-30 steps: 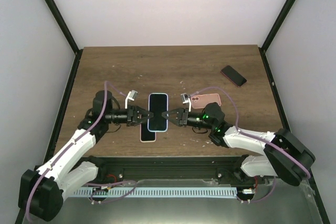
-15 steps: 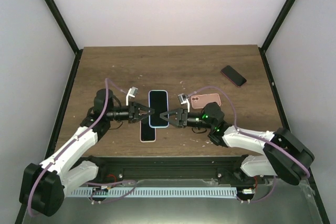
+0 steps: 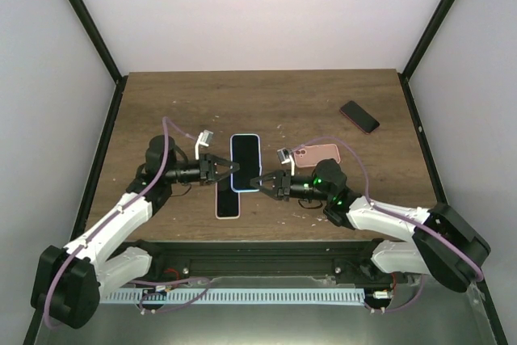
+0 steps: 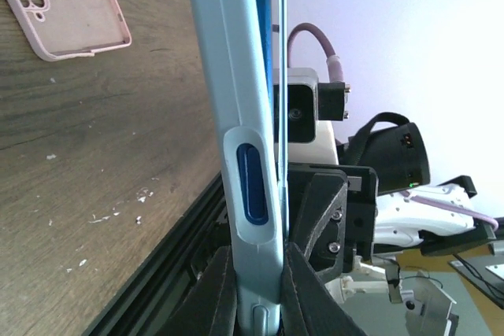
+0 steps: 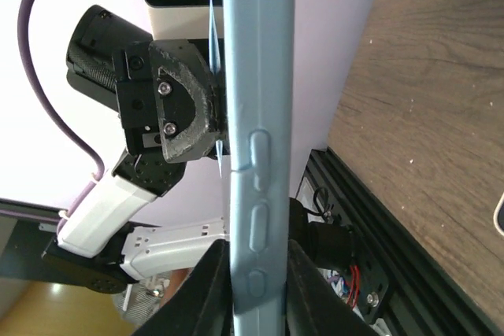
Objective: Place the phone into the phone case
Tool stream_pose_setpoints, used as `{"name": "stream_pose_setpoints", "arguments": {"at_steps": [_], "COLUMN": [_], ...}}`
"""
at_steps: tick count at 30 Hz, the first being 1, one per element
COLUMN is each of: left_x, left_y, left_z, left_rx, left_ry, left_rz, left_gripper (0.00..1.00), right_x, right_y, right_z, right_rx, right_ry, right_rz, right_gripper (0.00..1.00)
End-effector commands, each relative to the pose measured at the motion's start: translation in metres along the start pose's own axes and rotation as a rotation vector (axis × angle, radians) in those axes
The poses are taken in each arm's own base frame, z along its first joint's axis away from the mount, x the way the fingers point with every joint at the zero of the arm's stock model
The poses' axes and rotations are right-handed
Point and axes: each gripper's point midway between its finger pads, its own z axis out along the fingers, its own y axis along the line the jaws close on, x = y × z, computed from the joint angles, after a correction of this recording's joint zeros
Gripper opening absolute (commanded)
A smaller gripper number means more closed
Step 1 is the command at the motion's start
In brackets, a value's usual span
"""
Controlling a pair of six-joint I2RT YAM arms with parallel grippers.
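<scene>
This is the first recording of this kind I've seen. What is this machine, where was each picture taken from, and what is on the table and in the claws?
These are two robot arms bolted at the table's near edge, each ending in a two-finger gripper. One picture looks down from above and behind them. The other two come from a camera on each wrist. The left gripper and right gripper both clamp a light-blue phone case, one on each long edge, holding it above the wooden table. A phone's dark screen shows in the case. Lying on the table are a white-edged phone, an empty pink case and a dark phone at the far right.
</scene>
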Motion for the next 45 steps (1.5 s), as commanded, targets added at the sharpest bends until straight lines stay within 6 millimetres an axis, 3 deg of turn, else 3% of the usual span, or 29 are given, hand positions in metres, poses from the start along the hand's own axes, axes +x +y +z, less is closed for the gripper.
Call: {"name": "stream_pose_setpoints", "arguments": {"at_steps": [1,3,6,11,17,24,32,40,45], "left_x": [-0.019,-0.02,-0.018,-0.009,0.012,0.02,0.026,0.025,0.026], "left_y": [0.008,0.013,0.015,0.009,0.011,0.003,0.013,0.029,0.033], "left_z": [-0.001,-0.001,-0.002,-0.002,-0.003,-0.003,0.002,0.003,0.003], "left_rx": [-0.068,-0.103,-0.12,-0.083,-0.011,0.021,-0.029,-0.139,-0.153], "left_ry": [-0.085,-0.081,-0.068,-0.033,0.011,0.036,0.078,0.084,0.086], "left_rz": [0.124,0.137,0.118,0.036,-0.069,-0.099,-0.122,-0.119,-0.124], "left_gripper": [0.0,0.0,0.01,0.42,0.49,0.43,0.31,0.0,0.04], "right_x": [0.002,0.001,-0.001,-0.013,-0.028,-0.034,-0.036,-0.038,-0.037], "right_y": [0.023,0.024,0.029,0.033,0.043,0.038,0.029,0.021,0.014], "right_z": [-0.001,-0.001,-0.001,-0.005,-0.003,0.001,0.005,0.008,0.008], "right_rx": [-0.061,-0.061,-0.069,-0.062,-0.059,-0.042,-0.02,0.011,0.032], "right_ry": [0.014,0.009,0.002,-0.075,-0.135,-0.159,-0.153,-0.156,-0.151], "right_rz": [0.001,0.008,-0.024,-0.086,-0.145,-0.157,-0.148,-0.147,-0.14], "right_gripper": [0.09,0.02,0.01,0.01,0.01,0.01,0.01,0.01,0.01]}}
